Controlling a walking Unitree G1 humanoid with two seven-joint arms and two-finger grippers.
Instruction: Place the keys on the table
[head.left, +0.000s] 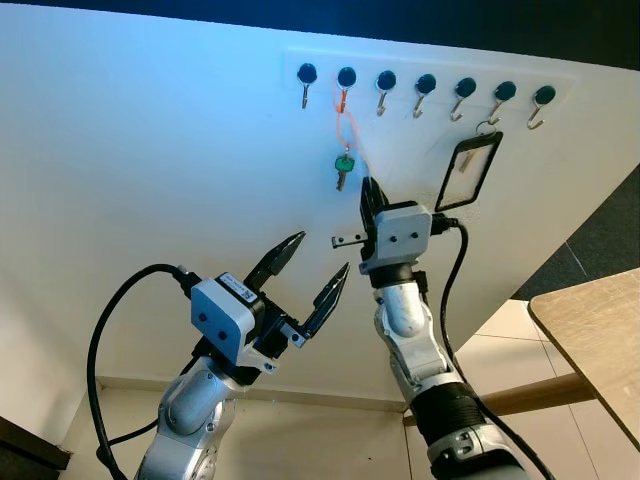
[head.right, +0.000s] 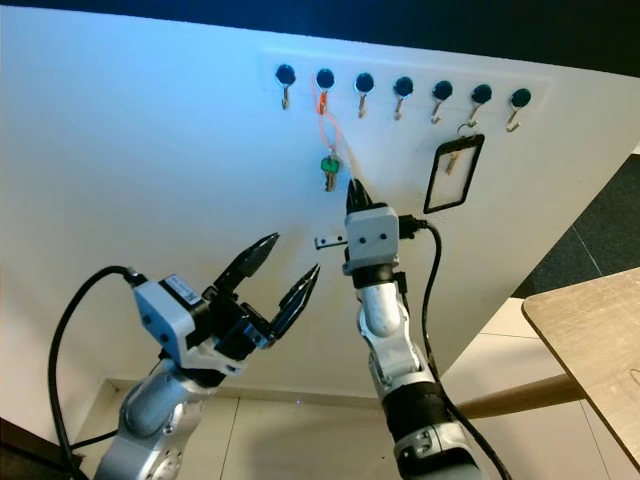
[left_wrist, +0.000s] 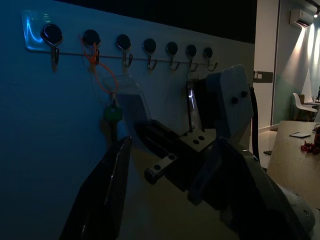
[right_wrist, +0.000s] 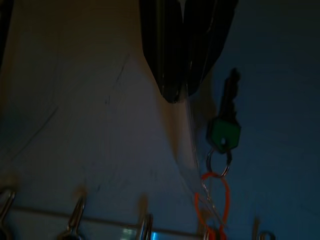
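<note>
Green-headed keys (head.left: 343, 170) hanging by an orange loop (head.left: 345, 128) from a wall hook — right gripper (head.left: 369, 193) just beside, fingers together; left gripper (head.left: 309, 277) lower, jaws apart.

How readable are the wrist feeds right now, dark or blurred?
Left wrist view: dim, bluish, but the green-headed key on its orange loop is legible. Right wrist view: very dark, the right tool a black silhouette beside that key. Eye views: bright and sharp.

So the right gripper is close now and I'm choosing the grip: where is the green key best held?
Probably at the green key's flat head, approached from below by the right gripper. It hangs free on an orange loop from a hook, so lifting should unhook it.
</note>
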